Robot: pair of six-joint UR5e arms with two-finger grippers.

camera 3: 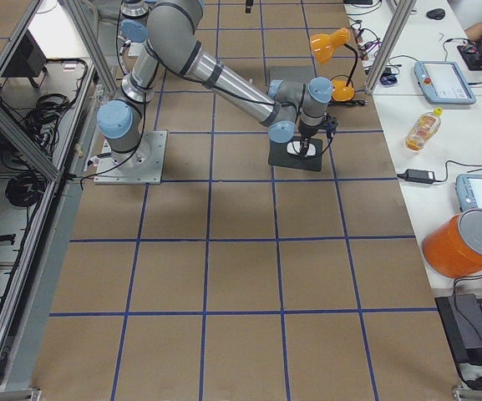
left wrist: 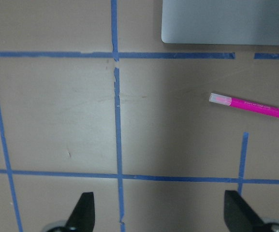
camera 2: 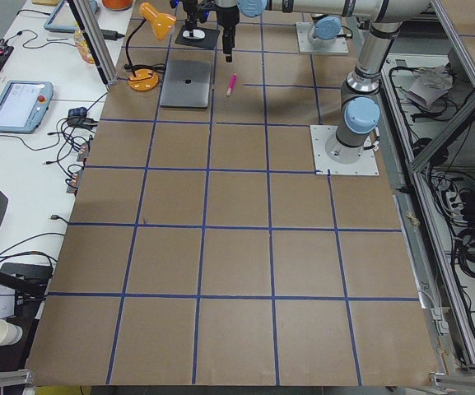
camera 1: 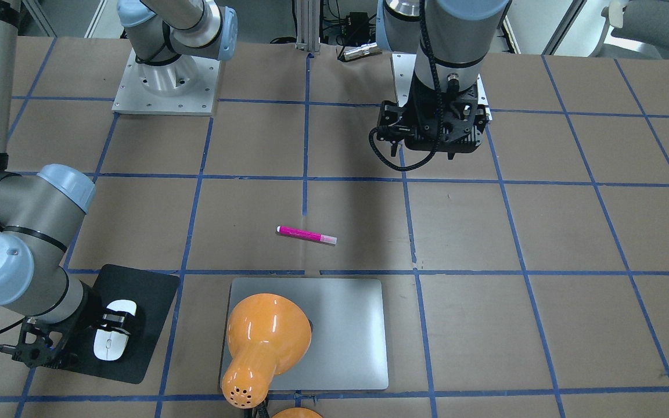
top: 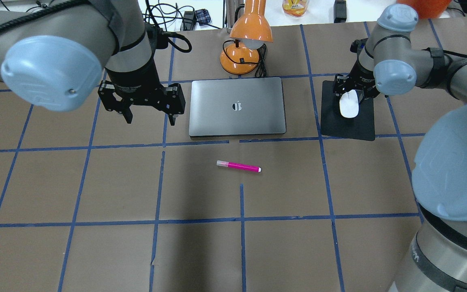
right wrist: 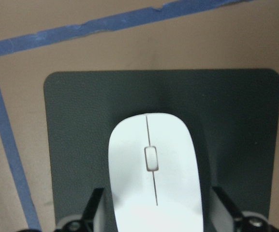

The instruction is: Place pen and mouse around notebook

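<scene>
The pink pen (top: 238, 166) lies flat on the brown table, just on my side of the silver notebook (top: 237, 106); the left wrist view shows the pen (left wrist: 246, 105) below the notebook's corner (left wrist: 226, 21). The white mouse (right wrist: 154, 164) rests on a black pad (right wrist: 236, 121) to the right of the notebook. My right gripper (top: 349, 99) is lowered over the mouse (top: 349, 106), and its fingers (right wrist: 98, 208) straddle the mouse's sides with narrow gaps, open. My left gripper (top: 151, 120) hovers open and empty left of the notebook.
An orange desk lamp (top: 249, 28) stands behind the notebook, its shade (camera 1: 265, 337) covering part of the lid in the front-facing view. Blue tape lines grid the brown table. Bottles, tablets and cables sit on side benches off the table.
</scene>
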